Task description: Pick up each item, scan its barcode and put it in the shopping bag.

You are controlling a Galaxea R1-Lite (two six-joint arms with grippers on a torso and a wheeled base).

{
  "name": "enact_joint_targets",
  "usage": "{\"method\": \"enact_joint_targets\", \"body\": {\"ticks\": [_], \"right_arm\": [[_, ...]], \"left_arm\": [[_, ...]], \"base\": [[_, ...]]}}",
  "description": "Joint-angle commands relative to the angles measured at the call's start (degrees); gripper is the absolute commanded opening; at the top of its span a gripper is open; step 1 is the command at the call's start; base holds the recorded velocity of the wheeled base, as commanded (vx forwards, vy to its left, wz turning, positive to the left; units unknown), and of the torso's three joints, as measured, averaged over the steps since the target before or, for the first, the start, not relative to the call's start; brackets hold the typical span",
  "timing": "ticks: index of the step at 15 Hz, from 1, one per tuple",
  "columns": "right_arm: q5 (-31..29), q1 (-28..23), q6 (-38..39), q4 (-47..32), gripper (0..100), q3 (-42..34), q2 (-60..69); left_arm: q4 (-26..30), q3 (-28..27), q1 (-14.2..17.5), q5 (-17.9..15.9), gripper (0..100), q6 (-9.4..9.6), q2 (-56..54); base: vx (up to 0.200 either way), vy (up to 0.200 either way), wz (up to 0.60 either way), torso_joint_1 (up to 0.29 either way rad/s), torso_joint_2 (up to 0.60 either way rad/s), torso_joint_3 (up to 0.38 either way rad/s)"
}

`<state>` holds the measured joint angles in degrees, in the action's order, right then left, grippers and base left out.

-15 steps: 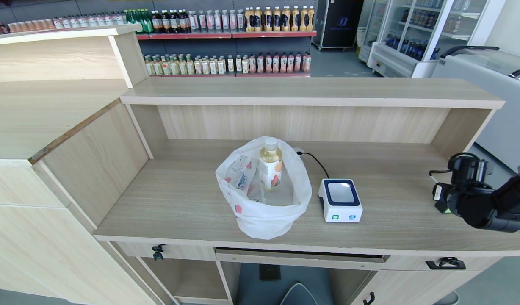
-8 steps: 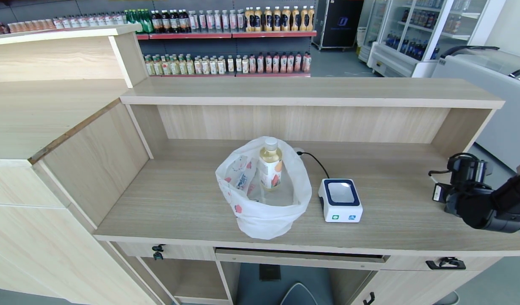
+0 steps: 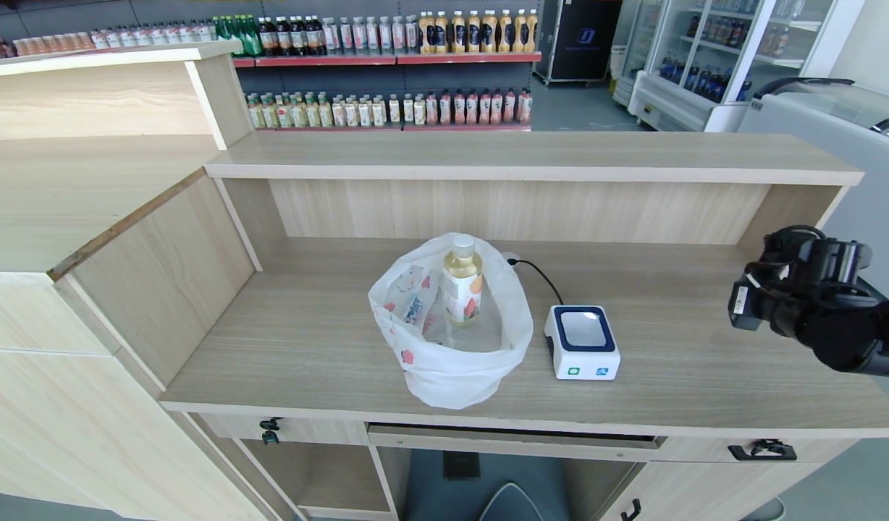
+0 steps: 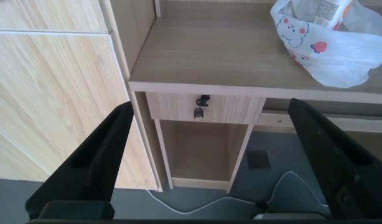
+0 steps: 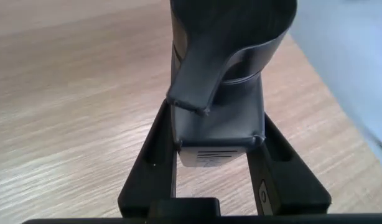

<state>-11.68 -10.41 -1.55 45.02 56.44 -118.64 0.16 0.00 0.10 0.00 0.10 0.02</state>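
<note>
Now the white shopping bag [image 3: 452, 376] sits open in the middle of the wooden worktop [image 3: 329, 347]. A bottle [image 3: 462, 282] of yellow drink stands up straight inside the bag, which has pictures printed on it. Just beside the bag, on its right, is the little white and blue scanner [image 3: 582, 344], with its glass window facing up. A black cable [image 3: 542, 275] runs from the scanner toward the back of the worktop. The right claw [image 3: 756, 304] is over the right end of the worktop, well apart from the scanner. It is clamped on a dark pack [image 5: 219, 81], with one finger on each side of it. A white label [image 5: 209, 155] with black lines shows on the end of the pack closest to the wrist camera. The left claw [image 4: 209, 106] is down low in front of the worktop, on the left, and its two fingers are wide apart with nothing between them. Past it is a small drawer [image 4: 234, 109] under the worktop edge, with a key [image 4: 199, 112] in its lock. Far behind the worktop, shop shelves [image 3: 386, 59] carry rows of drinks.
</note>
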Motion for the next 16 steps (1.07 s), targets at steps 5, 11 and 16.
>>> {"method": "enact_joint_targets", "body": {"ticks": [5,11,16], "right_arm": [[56.2,3.4,8.8,-28.9,0,4.3,33.4],[59.6,19.9,13.1,-41.6,0,10.8,39.4],[59.6,29.2,11.9,-41.5,0,5.7,44.8]], "left_arm": [[0.0,0.0,0.0,0.0,100,-0.01,0.0],[0.0,0.0,0.0,0.0,100,-0.01,0.0],[-0.1,0.0,0.0,0.0,100,-0.01,0.0]], "base": [[0.000,0.000,0.00,0.000,0.00,0.000],[0.000,0.000,0.00,0.000,0.00,0.000],[0.000,0.000,0.00,0.000,0.00,0.000]]}}
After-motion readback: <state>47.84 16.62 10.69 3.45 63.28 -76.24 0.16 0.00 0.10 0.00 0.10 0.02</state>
